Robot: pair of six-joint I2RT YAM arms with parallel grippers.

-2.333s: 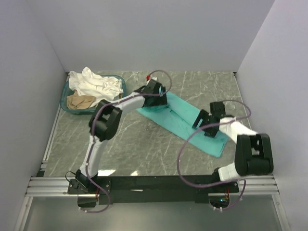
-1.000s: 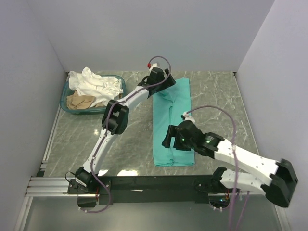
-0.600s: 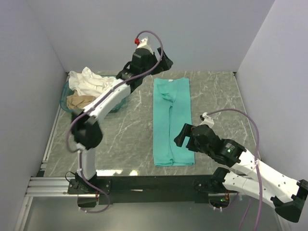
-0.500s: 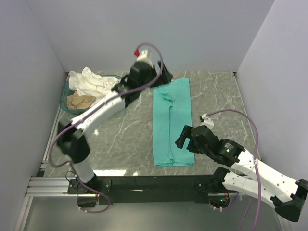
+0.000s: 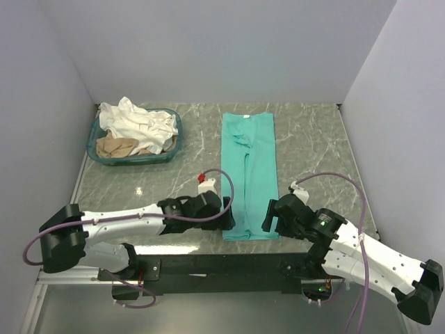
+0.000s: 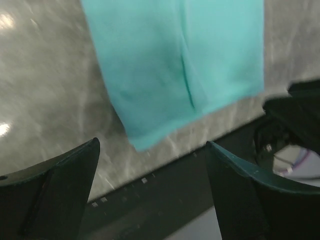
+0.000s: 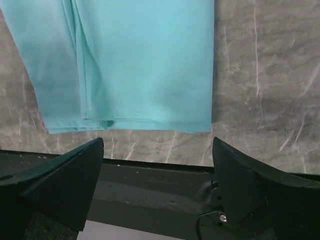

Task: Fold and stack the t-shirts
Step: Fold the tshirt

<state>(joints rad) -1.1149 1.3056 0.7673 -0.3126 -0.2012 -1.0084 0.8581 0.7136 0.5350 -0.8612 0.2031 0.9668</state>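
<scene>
The teal trousers lie flat in the middle of the bench (image 5: 174,181), folded lengthwise into a long narrow strip that runs from near the far edge almost to the near edge. A fold line runs down its length and a few small creases gather towards the far end. In the right wrist view its near hem is straight, with the folded-over layers showing along the left third and a small tuck at the hem.

The left gripper (image 5: 228,217) is at the strip's near left corner and the right gripper (image 5: 268,216) at its near right corner. Both have their jaws spread wide and hold nothing. In each wrist view the near end of the cloth shows between the fingers; whether they touch it cannot be told.

In the far left corner a basket (image 5: 94,149) holds the white shirts (image 5: 135,122) and a beige shirt (image 5: 115,146), crumpled together.
</scene>
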